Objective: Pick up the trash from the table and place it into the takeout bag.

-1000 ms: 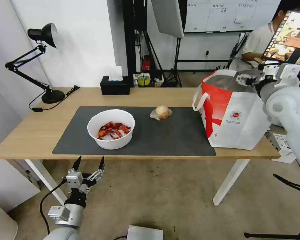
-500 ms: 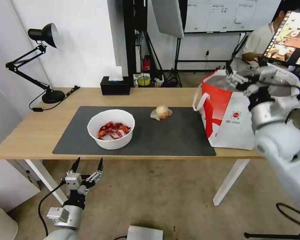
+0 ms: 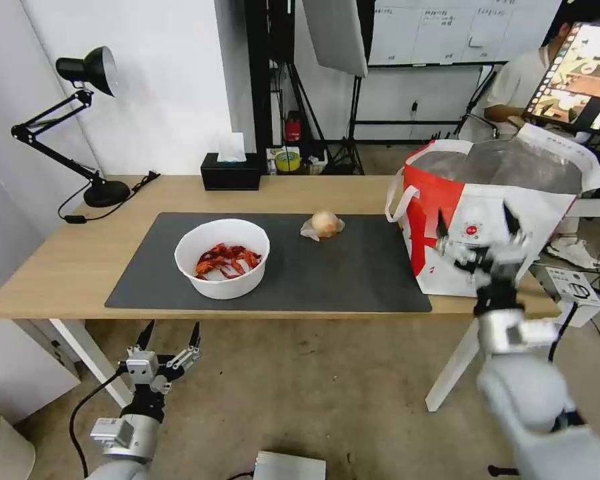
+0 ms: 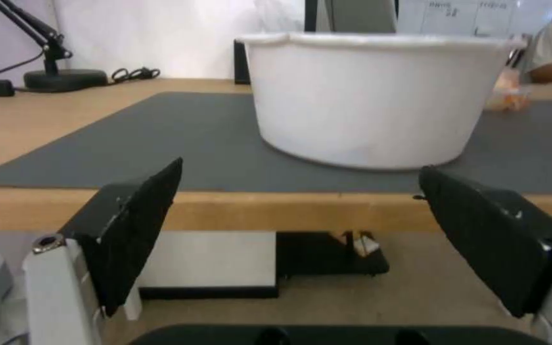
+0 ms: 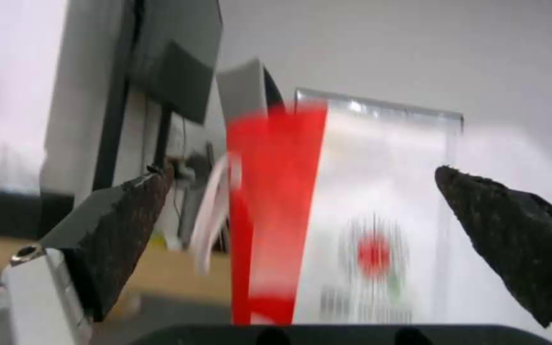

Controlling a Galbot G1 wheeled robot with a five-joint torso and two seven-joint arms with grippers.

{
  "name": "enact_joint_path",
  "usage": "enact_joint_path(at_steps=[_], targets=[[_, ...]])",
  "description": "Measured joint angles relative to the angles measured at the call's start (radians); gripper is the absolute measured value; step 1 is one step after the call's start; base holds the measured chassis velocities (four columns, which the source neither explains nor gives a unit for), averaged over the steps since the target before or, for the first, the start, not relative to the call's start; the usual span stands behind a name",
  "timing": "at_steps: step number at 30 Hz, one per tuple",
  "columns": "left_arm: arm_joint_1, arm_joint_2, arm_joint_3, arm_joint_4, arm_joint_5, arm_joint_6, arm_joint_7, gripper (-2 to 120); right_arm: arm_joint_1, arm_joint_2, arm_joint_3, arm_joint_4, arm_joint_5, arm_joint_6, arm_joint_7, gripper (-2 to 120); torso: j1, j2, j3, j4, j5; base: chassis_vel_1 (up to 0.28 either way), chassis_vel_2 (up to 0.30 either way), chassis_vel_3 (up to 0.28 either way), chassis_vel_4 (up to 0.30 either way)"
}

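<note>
Both tools (image 3: pixel 475 226) (image 3: pixel 170 331) wide open, empty

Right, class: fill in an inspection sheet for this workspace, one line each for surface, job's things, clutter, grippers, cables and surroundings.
Surface: wood table with a grey mat on it.
Job's things: bowl of red shells and wrapped ball on the mat; bag upright at the table's right end, mouth open.
Clutter: tissue box and desk lamp at the back edge.
Grippers: left gripper open, below the table's front edge, facing the bowl; right gripper open, in front of the bag.
Cables: lamp cord on the table.
Surroundings: light stands, whiteboard, seated person behind.
</note>
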State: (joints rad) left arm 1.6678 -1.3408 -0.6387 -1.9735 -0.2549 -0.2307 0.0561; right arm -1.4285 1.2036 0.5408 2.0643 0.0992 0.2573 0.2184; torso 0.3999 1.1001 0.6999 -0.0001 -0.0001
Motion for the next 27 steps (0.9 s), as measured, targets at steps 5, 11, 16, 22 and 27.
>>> enact_joint_path(at_steps=[5,11,16,22,27], targets=[[0.019,-0.010,0.000,-0.010,0.028,0.056,-0.018,100,-0.115,0.126,-0.006,-0.027,-0.106,0.037,-0.005,100,0.000,0.000,0.000,0.0001,0.0001,0.000,0.000,0.000,0.000],[0.051,-0.012,-0.001,-0.066,0.026,0.108,0.000,100,-0.211,0.192,-0.052,-0.024,-0.163,0.006,-0.017,100,0.000,0.000,0.000,0.0001,-0.0001,0.000,0.000,0.000,0.000],[0.071,-0.022,0.002,-0.133,0.001,0.129,0.018,100,-0.234,0.224,-0.103,0.001,-0.180,-0.019,-0.017,100,0.000,0.000,0.000,0.0002,0.0000,0.000,0.000,0.000,0.000],[0.081,-0.044,0.023,-0.203,-0.023,0.157,0.020,100,-0.241,0.265,-0.167,0.026,-0.222,-0.042,-0.018,100,0.000,0.000,0.000,0.0001,0.0001,0.000,0.000,0.000,0.000],[0.077,-0.049,0.031,-0.204,-0.033,0.159,0.020,100,-0.250,0.273,-0.183,0.033,-0.243,-0.048,-0.021,100,0.000,0.000,0.000,0.0001,0.0000,0.000,0.000,0.000,0.000]])
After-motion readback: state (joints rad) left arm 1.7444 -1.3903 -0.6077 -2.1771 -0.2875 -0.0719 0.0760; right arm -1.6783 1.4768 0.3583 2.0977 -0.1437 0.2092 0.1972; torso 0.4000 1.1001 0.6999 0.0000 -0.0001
